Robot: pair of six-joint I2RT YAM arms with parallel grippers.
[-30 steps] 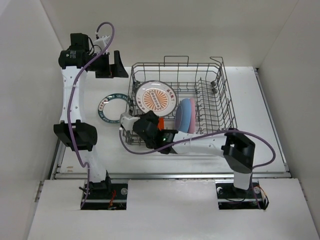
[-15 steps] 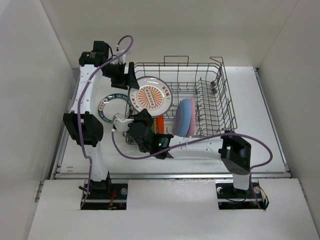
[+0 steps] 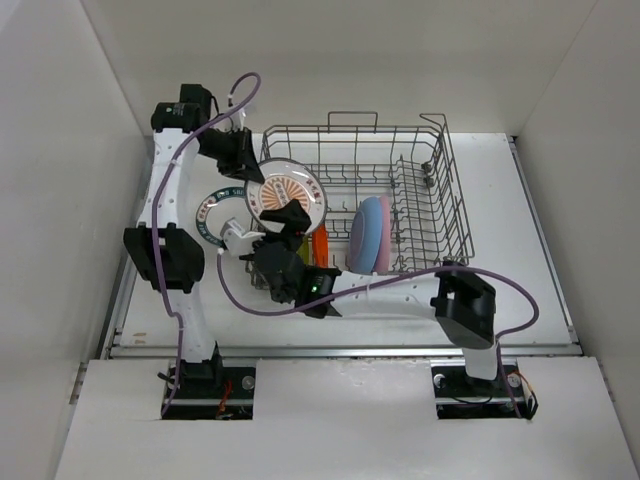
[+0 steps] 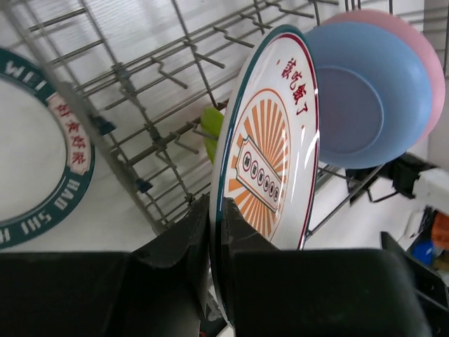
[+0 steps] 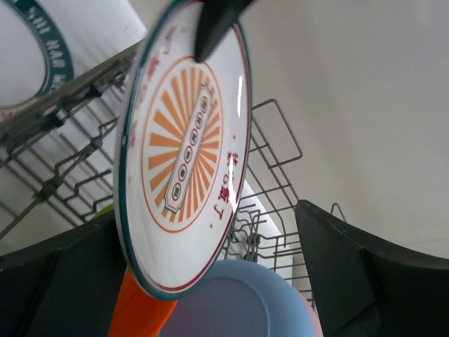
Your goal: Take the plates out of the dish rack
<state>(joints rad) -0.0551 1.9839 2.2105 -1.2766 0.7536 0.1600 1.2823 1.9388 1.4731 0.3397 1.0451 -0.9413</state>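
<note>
Step in hand: lifting out the sunburst plate (image 4: 270, 161), face up above the dish rack's (image 3: 350, 128) left end. Left gripper (image 4: 216, 221) clenched on its rim; right gripper (image 5: 203, 217) released, empty. Next: likely clear the rack's left wall.

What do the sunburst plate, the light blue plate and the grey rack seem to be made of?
White round plate with orange sunburst centre: probably glazed ceramic or melamine; glossy, with sharp light streaks.
Light blue round plate: likely plastic; even colour, soft sheen.
Grey wire dish rack: metal wire, perhaps coated; thin bent rods, dull finish.
</note>
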